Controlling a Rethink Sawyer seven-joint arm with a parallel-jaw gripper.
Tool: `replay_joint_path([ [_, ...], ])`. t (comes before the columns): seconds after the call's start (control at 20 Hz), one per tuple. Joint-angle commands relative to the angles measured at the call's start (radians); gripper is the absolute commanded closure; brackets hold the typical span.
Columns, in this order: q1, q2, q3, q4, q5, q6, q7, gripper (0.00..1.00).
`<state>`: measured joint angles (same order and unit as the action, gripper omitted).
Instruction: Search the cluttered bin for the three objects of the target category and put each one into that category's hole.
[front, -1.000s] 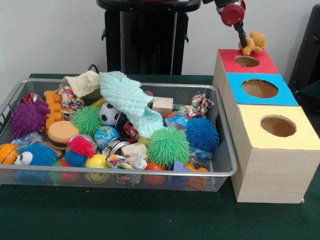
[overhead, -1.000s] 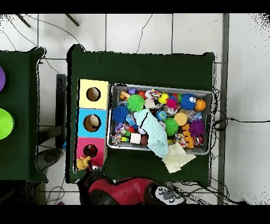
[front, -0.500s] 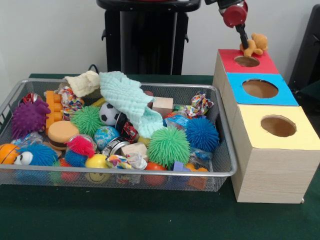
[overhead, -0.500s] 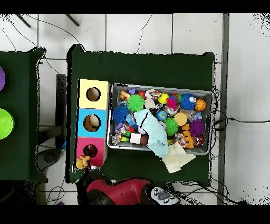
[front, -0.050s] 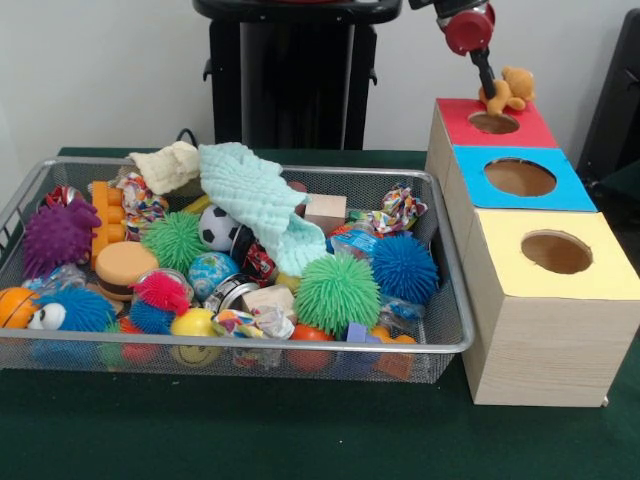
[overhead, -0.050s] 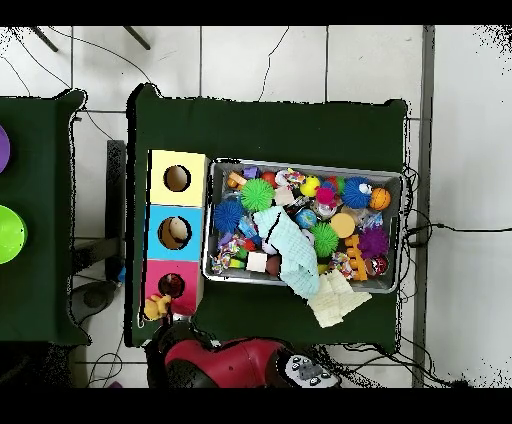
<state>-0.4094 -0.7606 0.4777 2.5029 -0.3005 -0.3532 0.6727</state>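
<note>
One small orange teddy bear (front, -0.050s: 508, 88) is being held by the fingers of the gripper (front, -0.050s: 492, 88), which are closed on its flank; the toy is hanging to the side of the fingers that faces the far edge of the red-topped box (front, -0.050s: 527, 127), the farthest of three boxes standing in a row beside the wire bin (front, -0.050s: 452, 330). In the front view the bear is being carried just above the far rim of the red box's hole (front, -0.050s: 493, 122), slightly beyond it and not centred over it. In the overhead view the bear (overhead, -0.050s: 155, 307) is being shown at the red box's outer corner, beside the hole (overhead, -0.050s: 170, 285) and not above it. The coming move is therefore judged to turn on this offset: the toy is lying beyond the opening, so a short shift back toward the hole's centre is being called for before release. The bear's long axis is being held at a slant, well away from upright. Blue-topped (front, -0.050s: 520, 177) and yellow-topped (front, -0.050s: 556, 252) boxes are being left untouched.
</note>
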Motion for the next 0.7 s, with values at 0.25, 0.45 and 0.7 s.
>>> replay_joint_path([
  [0.25,0.013,0.019,-0.065,-0.229,0.033,-0.082,0.25,1.0],
  [0.45,0.015,0.025,-0.071,-0.243,0.025,-0.082,0.242,1.0],
  [0.7,0.012,0.01,-0.064,-0.244,0.032,-0.047,0.239,1.0],
])
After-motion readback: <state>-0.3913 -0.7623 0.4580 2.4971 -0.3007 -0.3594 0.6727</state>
